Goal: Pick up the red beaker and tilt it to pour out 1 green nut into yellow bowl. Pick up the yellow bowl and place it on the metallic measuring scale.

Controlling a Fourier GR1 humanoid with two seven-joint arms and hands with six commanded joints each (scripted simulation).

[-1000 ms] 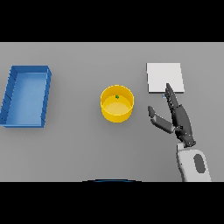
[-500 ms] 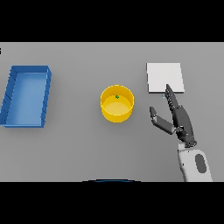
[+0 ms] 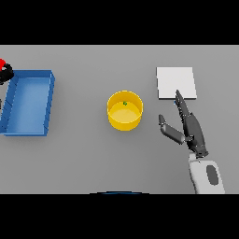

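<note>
A: Round yellow bowl?
B: Table centre, small green nut inside; flat square metallic scale well right.
A: Right hand?
B: Fingers straight, thumb spread, right of bowl, in front of scale, holding nothing.

Yellow bowl: round, straight-walled, upright on the grey table, open top, standing free. Taken as landmark for the entries below.

Green nut: single small green piece inside the yellow bowl, on its floor near the far wall.

Metallic measuring scale: flat, pale, square plate lying on the table, to the right of the yellow bowl and slightly farther back, apart from it, top surface bare.

Red beaker: only a small red portion visible at the far left edge, well apart from the yellow bowl and farther back; pose and contents impossible to tell.
</note>
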